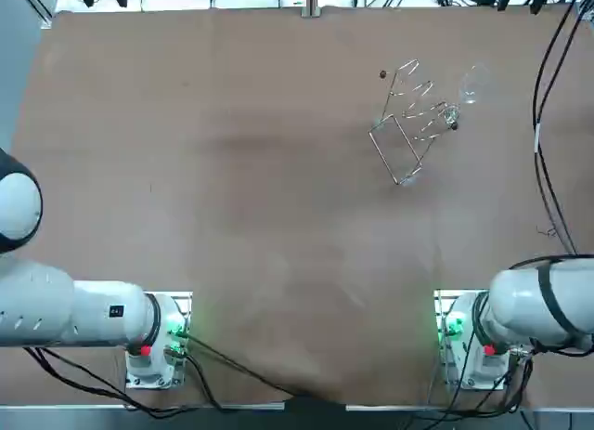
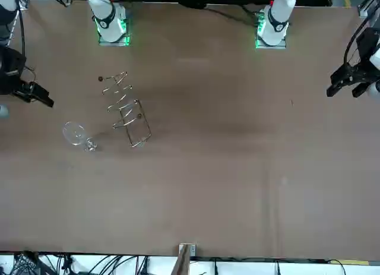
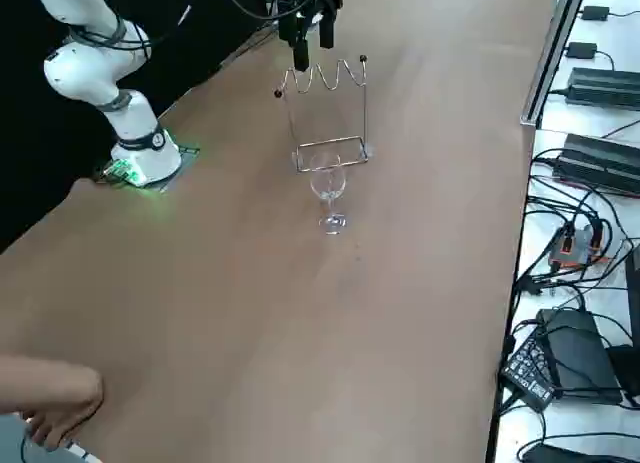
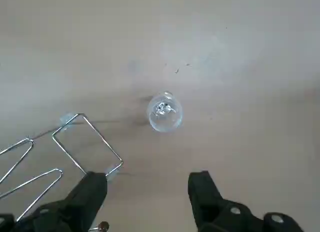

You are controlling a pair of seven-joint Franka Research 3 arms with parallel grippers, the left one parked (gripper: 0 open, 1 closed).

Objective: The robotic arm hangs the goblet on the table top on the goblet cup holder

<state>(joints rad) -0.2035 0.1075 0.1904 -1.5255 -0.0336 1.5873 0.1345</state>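
**At the table's (image 1: 232, 216) 2 o'clock: goblet (image 1: 471, 84) stands loose beside the goblet holder (image 1: 413, 123), open gripper overhead**

The brown table fills every view. Seen from overhead, the right arm (image 1: 538, 309) has its base at about 5 o'clock of the table's centre, with green lights glowing at the mount.

The goblet holder is a bent-wire rack with a rectangular foot frame and a wavy row of hanging loops along its top. It stands upright at roughly 2 o'clock of the centre.

The right gripper (image 4: 148, 176) hangs in the air above that part of the table, looking down on it. Its two black fingers (image 4: 95, 192) are spread wide, with only bare table between them, and they grip nothing. From the wrist camera the goblet's rim shows as a small circle beyond the fingertips, and the holder's foot frame lies close by one finger.

A person's hand (image 3: 50, 395) rests on the table at 7 o'clock of the right side view, well apart from rack and glass.

The goblet is clear glass and stands upright on its own foot on the table top, not on the rack. It is at the holder's 2 o'clock in the overhead view, just beside the foot frame, with a gap between them.
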